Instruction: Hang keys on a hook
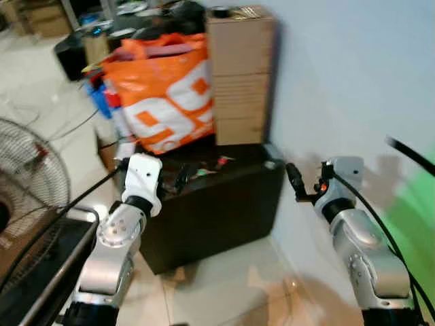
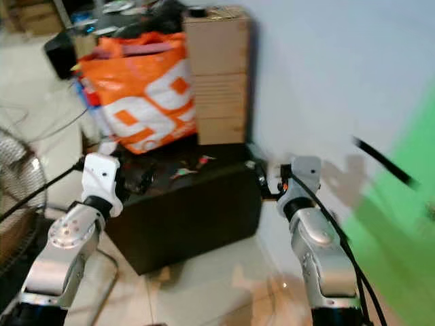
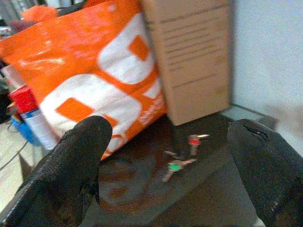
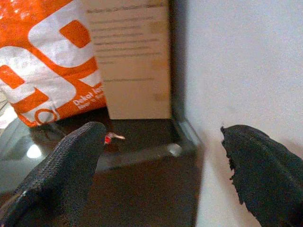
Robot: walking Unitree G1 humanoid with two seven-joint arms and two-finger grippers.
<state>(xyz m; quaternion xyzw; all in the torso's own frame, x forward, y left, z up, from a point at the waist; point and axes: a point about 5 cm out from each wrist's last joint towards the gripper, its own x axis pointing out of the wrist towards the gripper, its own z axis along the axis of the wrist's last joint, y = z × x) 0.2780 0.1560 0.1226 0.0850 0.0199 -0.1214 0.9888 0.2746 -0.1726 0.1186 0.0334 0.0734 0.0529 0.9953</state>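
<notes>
Pale wall point(image 1: 353, 81) on the right, no hook visible anywhere, so where the keys must go is unknown. Dark low cabinet point(image 1: 224, 217) stands against it. On its glossy top, far side: orange shopping bag point(image 1: 166, 95), bulging, contents hidden, and a tall cardboard box point(image 1: 239, 75), closed, just right of the bag.

Keys point(image 3: 182, 158) lie on the cabinet top near the box, red and green tags, untouched.

Left gripper point(image 3: 170, 189) hovers at the cabinet's near left edge, fingers spread wide, nothing held. Right gripper point(image 4: 161, 175) hovers beside the cabinet's right corner, close to the wall, fingers also spread, empty.

Risks: keys are small and flat on a slick top, so a pinch could slide them away or catch just one tag. Head views are blurred, so aim may be off. Right gripper could scrape the wall.
</notes>
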